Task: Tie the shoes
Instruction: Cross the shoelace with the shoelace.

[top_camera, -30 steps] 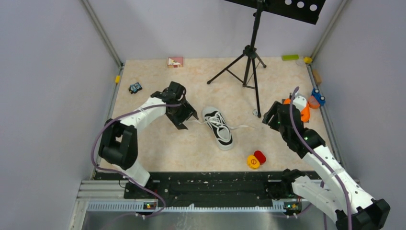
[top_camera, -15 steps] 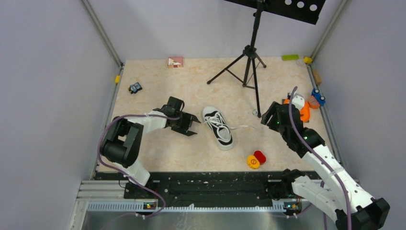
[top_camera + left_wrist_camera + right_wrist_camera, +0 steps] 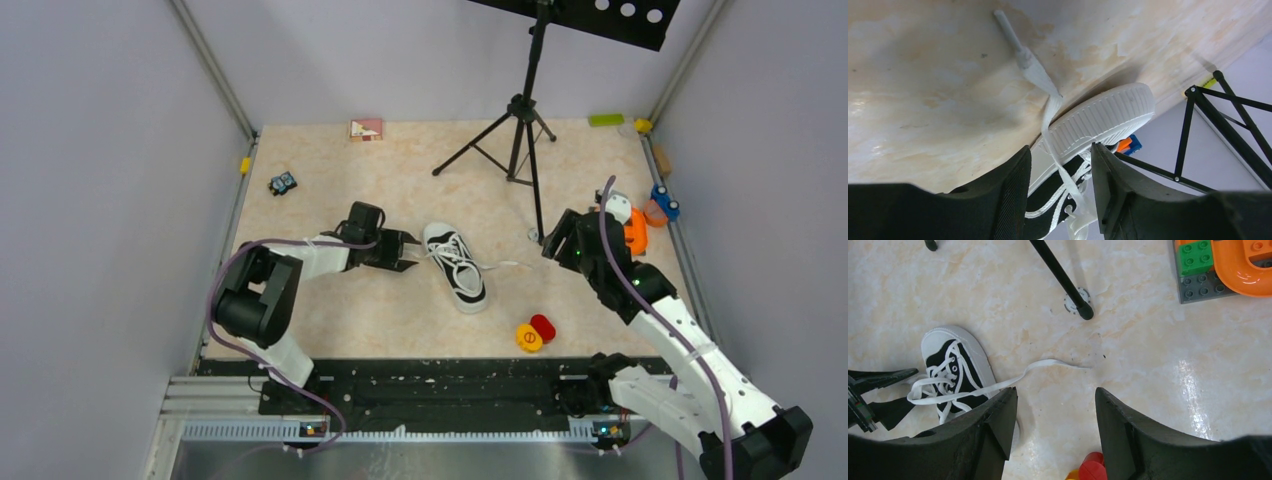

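The shoe [image 3: 456, 266], a small black sneaker with white toe cap and loose white laces, lies mid-table, toe toward the back. My left gripper [image 3: 407, 255] sits low at its left side. In the left wrist view the left lace [image 3: 1048, 100] runs from its tip on the table back between my left gripper's [image 3: 1059, 162] open jaws, without touching the pads. The right lace [image 3: 1048, 364] trails across the table toward my right gripper [image 3: 1055, 400], which hovers open over bare table, right of the shoe [image 3: 955, 370].
A black tripod stand [image 3: 520, 130] rises behind the shoe, one foot [image 3: 1083, 310] near the right lace. Red and yellow pieces [image 3: 535, 333] lie in front. Orange and green toy blocks [image 3: 1228, 265] sit at the right, a small blue car [image 3: 283, 183] and a pink card [image 3: 366, 129] at the back left.
My left gripper dropped low and slid right to the shoe's left lace, its jaws narrowing around the lace. The right arm barely shifted.
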Controlling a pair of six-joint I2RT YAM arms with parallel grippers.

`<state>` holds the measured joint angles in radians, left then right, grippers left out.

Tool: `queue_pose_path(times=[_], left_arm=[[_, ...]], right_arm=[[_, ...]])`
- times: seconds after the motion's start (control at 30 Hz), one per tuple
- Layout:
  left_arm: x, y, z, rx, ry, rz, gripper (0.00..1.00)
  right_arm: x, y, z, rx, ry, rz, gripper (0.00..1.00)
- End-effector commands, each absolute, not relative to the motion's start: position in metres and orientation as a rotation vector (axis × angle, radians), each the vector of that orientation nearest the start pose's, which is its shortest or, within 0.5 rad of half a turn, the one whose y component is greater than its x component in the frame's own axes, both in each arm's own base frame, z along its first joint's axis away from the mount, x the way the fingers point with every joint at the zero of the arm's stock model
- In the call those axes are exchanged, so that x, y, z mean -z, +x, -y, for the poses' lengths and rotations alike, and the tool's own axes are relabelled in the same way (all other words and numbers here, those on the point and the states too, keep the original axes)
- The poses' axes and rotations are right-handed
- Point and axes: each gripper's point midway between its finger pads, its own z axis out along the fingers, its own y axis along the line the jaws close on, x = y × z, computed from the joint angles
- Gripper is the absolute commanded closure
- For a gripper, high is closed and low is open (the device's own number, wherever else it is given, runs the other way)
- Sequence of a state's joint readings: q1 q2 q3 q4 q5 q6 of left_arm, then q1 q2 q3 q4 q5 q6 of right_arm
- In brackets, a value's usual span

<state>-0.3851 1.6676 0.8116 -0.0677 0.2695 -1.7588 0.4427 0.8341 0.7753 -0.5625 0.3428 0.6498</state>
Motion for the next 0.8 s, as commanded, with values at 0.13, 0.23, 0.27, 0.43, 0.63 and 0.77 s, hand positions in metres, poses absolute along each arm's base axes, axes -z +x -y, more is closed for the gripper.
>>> queue_pose_path(times=[0.13, 0.23, 0.27, 0.43, 0.63, 0.77], left_arm=[[-0.057, 0.344, 0.242, 1.069, -1.742, -2.261, 0.49], [-0.049, 0.339, 0.24, 1.062, -1.774, -2.254, 0.49], [-0.048, 0.34, 0.241, 1.071, -1.776, -2.254, 0.49], [-0.047, 0.346, 0.245, 1.085, -1.747, -2.223, 0.5], [-0.047, 0.343, 0.241, 1.069, -1.761, -2.202, 0.66], [-0.047, 0.342, 0.237, 1.053, -1.749, -2.189, 0.71]], right_arm=[[-0.212, 0.273, -0.089, -0.299, 0.409, -2.044, 0.4], [-0.213, 0.273, -0.089, -0.304, 0.41, -2.042, 0.41], [-0.212, 0.273, -0.089, -0.302, 0.408, -2.044, 0.41], [-0.214, 0.273, -0.089, -0.304, 0.405, -2.041, 0.41], [-0.214, 0.272, -0.089, -0.307, 0.406, -2.042, 0.41], [-0.213, 0.271, -0.09, -0.315, 0.408, -2.045, 0.41]])
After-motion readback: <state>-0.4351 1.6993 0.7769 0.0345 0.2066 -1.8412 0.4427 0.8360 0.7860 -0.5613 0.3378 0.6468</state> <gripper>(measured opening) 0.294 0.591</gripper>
